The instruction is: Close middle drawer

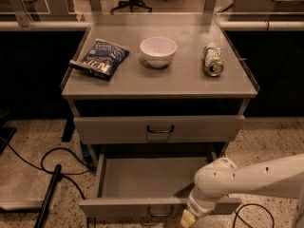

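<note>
While middle drawer (147, 177) stands open, fingers (187, 218) wide apart at its front

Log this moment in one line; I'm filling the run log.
middle drawer: open, pulled out | gripper: at its front panel, right of centre | step: closing not done

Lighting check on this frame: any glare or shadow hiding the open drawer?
Camera view: dim, warm light. The middle drawer is lit inside, with a shadow from the arm at its right front. Mild sheen on the tabletop, no harsh glare. The gripper sits at the bottom edge, by the drawer front.
</note>
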